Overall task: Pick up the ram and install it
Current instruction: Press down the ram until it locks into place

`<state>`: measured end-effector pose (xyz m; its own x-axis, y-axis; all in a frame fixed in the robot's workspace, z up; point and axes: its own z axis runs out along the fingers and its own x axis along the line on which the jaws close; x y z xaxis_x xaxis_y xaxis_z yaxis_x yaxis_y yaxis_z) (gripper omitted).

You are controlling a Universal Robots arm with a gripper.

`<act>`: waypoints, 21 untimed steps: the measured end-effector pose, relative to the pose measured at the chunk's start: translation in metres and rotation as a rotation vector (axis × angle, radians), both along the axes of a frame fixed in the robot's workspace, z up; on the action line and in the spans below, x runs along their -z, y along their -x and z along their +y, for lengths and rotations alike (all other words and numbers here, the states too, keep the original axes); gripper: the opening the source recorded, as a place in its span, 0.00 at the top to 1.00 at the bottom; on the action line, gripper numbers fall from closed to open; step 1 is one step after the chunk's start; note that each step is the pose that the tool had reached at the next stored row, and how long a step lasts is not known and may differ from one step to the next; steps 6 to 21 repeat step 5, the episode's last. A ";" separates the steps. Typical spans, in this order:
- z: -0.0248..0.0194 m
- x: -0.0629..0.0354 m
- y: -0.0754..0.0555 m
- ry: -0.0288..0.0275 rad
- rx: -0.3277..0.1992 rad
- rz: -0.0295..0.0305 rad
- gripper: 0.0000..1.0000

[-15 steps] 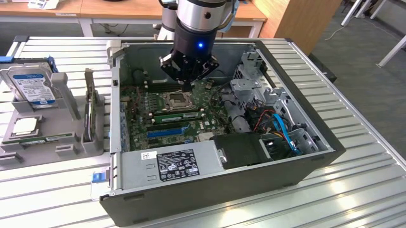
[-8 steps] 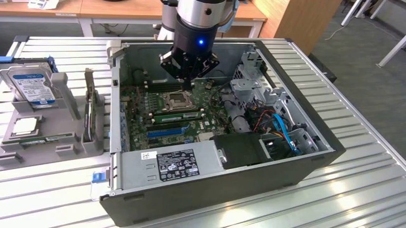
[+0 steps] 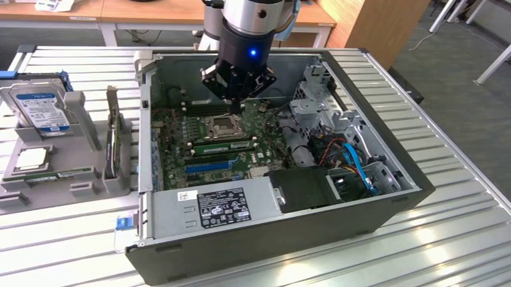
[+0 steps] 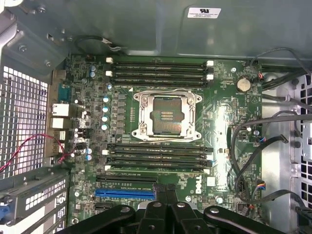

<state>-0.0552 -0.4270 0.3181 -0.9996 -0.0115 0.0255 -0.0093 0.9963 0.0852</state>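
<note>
The ram (image 3: 49, 176) is a thin green stick with a white label. It stands on its long edge in the grey holder tray (image 3: 84, 188) at the exterior view's left, outside the computer case. My gripper (image 3: 239, 99) hangs inside the open case, above the motherboard (image 3: 239, 128) and near the CPU socket (image 3: 221, 126), far from the ram. In the wrist view its black fingers (image 4: 157, 207) meet at the tips, so my gripper (image 4: 163, 195) is shut with nothing in it. Black memory slots (image 4: 158, 157) run on both sides of the CPU socket (image 4: 165, 114).
A hard drive (image 3: 40, 107), a loose CPU (image 3: 32, 158) and an upright expansion card (image 3: 116, 140) share the tray. Inside the case are a power supply (image 3: 219, 206), cables (image 3: 351, 158) and a drive cage (image 3: 315, 98). A green strip (image 3: 224, 143) sits in one slot; whether it is a module is unclear.
</note>
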 end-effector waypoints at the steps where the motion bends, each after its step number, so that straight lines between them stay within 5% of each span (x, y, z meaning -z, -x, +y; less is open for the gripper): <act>1: 0.0000 0.0000 0.000 0.0000 0.000 0.0000 0.90; 21: 0.0000 0.0000 0.000 0.0000 0.000 -0.0001 0.90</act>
